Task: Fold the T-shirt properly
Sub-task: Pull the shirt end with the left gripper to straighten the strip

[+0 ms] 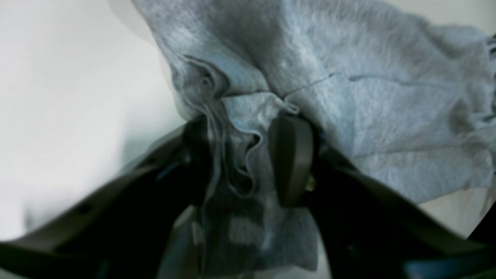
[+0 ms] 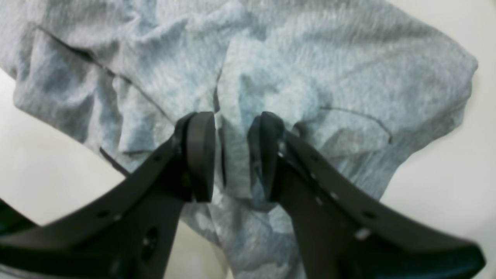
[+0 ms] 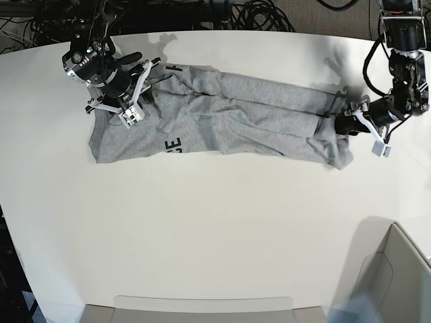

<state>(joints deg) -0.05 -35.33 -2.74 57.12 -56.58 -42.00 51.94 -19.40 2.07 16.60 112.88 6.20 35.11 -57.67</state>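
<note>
Layout, reckoned outward from the heather-grey short-sleeved cotton T-shirt (image 3: 229, 111): lay stretched out long on the white table (image 3: 202, 235) beneath it, rumpled along its middle, with black block lettering showing toward one end and a narrower, bunched end opposite. Ran with its long axis straight from one pincer to the other, putting neither arm nearer to the garment as a whole and leaving one arm at each end. At the lettered end of the T-shirt, showed the black-fingered right gripper (image 2: 232, 128) part open above the grey cloth, fabric showing between the pads but not gripped in the wrist view. At the bunched end of the T-shirt, showed the left gripper (image 1: 244, 131) straddling a gathered wad of hems and folds, one pad on either side of it; could not tell whether squeezed home on that wad or merely set around it, owing to blur in the wrist view. Judged the coming move to turn on that end-to-end line: once both ends were taken, could draw the cloth taut along its length, or carry one end over toward the other. Judged the hold at the bunched end doubtful, likely to shed layers if raised before a full squeeze.
</note>
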